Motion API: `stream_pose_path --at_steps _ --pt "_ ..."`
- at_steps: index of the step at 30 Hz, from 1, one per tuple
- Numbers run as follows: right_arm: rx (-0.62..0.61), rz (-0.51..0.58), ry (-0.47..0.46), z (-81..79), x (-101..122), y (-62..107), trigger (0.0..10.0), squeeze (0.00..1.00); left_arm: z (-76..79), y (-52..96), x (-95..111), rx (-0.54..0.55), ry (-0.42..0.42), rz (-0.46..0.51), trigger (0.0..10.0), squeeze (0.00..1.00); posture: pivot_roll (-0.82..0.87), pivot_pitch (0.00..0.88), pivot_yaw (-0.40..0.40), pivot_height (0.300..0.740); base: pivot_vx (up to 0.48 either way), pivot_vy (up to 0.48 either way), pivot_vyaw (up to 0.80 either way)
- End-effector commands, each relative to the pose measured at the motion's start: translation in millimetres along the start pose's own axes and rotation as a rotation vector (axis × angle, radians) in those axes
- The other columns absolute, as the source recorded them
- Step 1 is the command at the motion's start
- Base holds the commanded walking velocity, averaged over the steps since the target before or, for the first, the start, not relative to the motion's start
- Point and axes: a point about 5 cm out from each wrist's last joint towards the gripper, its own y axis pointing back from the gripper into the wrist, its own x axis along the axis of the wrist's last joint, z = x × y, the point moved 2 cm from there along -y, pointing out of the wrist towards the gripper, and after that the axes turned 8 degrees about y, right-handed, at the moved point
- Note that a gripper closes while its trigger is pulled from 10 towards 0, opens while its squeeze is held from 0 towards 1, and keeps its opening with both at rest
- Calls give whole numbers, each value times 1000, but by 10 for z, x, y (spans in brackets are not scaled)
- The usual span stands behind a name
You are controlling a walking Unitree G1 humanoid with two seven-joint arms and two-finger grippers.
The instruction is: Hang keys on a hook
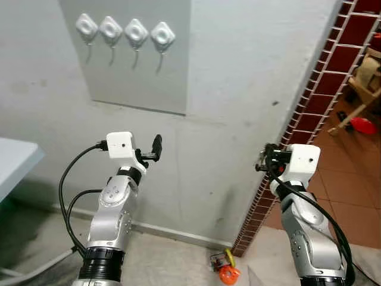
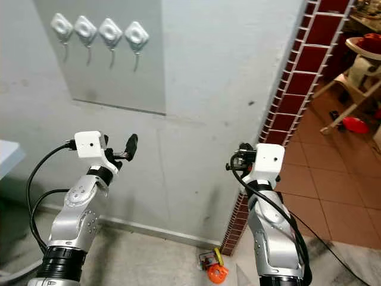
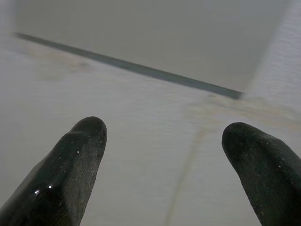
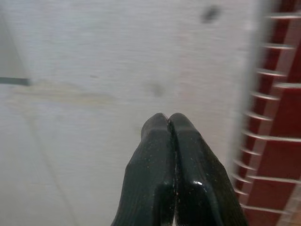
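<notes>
Hooks: four in a row on a grey panel, high on the far wall.
Keys: on the floor near the brick corner, between both arms.
Left gripper: raised toward the wall, fingers spread, holding nothing.
Right gripper: raised, fingers pressed together, nothing between.

Both silver arms are raised, elbows bent, wrists level. The left end effector points forward with its two black fingers spread wide apart; the right end effector has its fingers pressed together, holding nothing.
</notes>
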Motion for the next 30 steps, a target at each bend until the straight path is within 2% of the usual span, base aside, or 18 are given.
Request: stream_pose_path --at_steps 1,23,30 --pt "8 15 -3 -31 38 -2 10000 0 -30 3 20 8 -6 -3 10000 0 -22 0 -9 732 0 315 0" --pt "16 15 -7 -65 38 3 10000 0 -19 -2 9 2 -5 -13 10000 0 -22 0 -7 732 0 340 0" --pt "22 15 -7 -77 34 3 10000 0 -14 -12 -3 18 -30 -24 10000 0 -22 0 -7 732 0 0 0"
